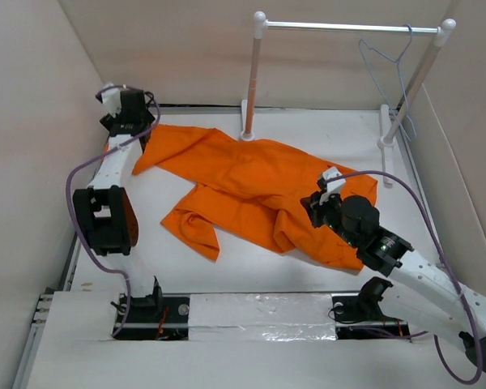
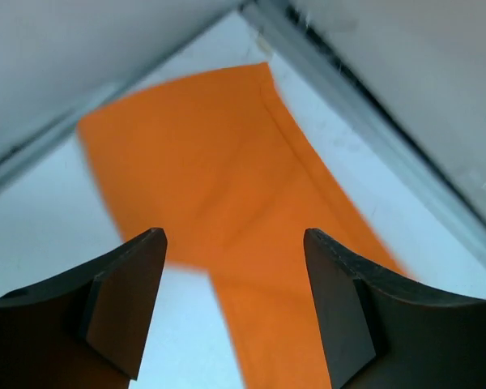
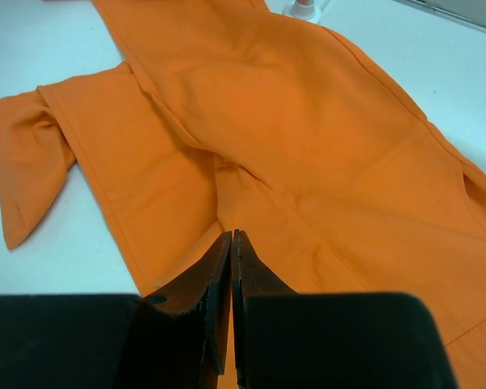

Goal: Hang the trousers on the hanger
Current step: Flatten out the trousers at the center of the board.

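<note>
The orange trousers [image 1: 251, 182] lie crumpled and spread on the white table, one leg reaching the far left corner. The thin blue-grey hanger [image 1: 386, 61] hangs by its hook from the rail at the back right. My left gripper [image 1: 138, 126] is open and empty, hovering over the end of that trouser leg [image 2: 227, 178]; its fingers [image 2: 125, 300] stand wide apart. My right gripper [image 1: 312, 203] is shut, its fingertips pressed together high above the right part of the trousers [image 3: 308, 121], with no cloth seen between them.
The white two-post rail stand [image 1: 348, 27] stands at the back, its left post base [image 1: 247, 134] touching the trousers' far edge. Walls enclose the table on the left, back and right. A taped strip [image 1: 251, 312] lies at the near edge.
</note>
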Motion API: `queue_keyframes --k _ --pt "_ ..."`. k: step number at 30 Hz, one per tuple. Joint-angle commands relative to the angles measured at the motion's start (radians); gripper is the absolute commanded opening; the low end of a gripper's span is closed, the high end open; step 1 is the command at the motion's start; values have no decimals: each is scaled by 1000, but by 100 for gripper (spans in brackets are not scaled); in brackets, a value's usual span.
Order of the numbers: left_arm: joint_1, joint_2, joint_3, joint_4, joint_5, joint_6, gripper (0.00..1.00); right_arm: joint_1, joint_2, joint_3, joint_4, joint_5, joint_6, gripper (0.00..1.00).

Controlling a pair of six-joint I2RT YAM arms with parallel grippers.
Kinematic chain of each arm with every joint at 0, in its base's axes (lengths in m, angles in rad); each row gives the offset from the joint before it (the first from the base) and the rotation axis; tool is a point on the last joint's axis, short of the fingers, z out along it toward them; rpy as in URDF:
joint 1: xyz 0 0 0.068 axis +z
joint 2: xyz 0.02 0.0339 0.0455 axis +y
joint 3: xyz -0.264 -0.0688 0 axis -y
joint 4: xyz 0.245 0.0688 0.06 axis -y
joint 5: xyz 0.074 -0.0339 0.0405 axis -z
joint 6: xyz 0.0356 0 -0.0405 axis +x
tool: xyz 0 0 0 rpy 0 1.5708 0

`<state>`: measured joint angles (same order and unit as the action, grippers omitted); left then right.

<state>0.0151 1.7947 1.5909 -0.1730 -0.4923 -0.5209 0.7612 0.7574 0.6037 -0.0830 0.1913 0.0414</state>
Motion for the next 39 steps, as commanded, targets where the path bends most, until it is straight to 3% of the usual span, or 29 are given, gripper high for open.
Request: queue_keyframes --k 1,3,4,6,7,9,11,16,18,20,26,30,34,39 --pt "-45 -196 -229 62 99 -49 66 9 5 2 38 -30 -9 9" --pt "-88 -323 -363 117 135 -108 60 20 20 11 42 -50 -14 9" --pt "-152 -422 -513 142 158 -138 55 29 26 11 57 -52 -17 9" --pt "-245 -536 -677 205 167 -206 42 38 25 -1 72 -58 -17 8" --pt "-295 -594 -832 249 153 -226 25 38 20 -5 72 -59 -17 6" --pt "-418 -774 -958 236 132 -293 7 38 7 -15 72 -59 -21 3" --pt "-480 -935 -1094 173 77 -350 0 38 -6 -22 71 -58 -21 0" --pt "-489 -1167 -1252 -80 -44 -508 2 38 3 -25 121 -84 -18 0" --pt "-480 -1198 -1266 -91 -68 -537 16 47 2 -24 120 -85 -18 0" --pt "-439 -1146 -1266 -37 -65 -528 27 47 -3 -28 118 -78 -20 0" --pt "-265 -838 -1231 104 14 -456 28 47 -20 -38 100 -56 -20 0" --pt "-265 -817 -1237 129 18 -453 28 47 -30 -50 106 -46 -14 0" --pt "-265 -821 -1249 153 35 -429 35 47 -30 -51 123 -50 -12 0" --pt "-265 -652 -1178 158 40 -406 37 47 -38 -50 117 -62 -14 0"
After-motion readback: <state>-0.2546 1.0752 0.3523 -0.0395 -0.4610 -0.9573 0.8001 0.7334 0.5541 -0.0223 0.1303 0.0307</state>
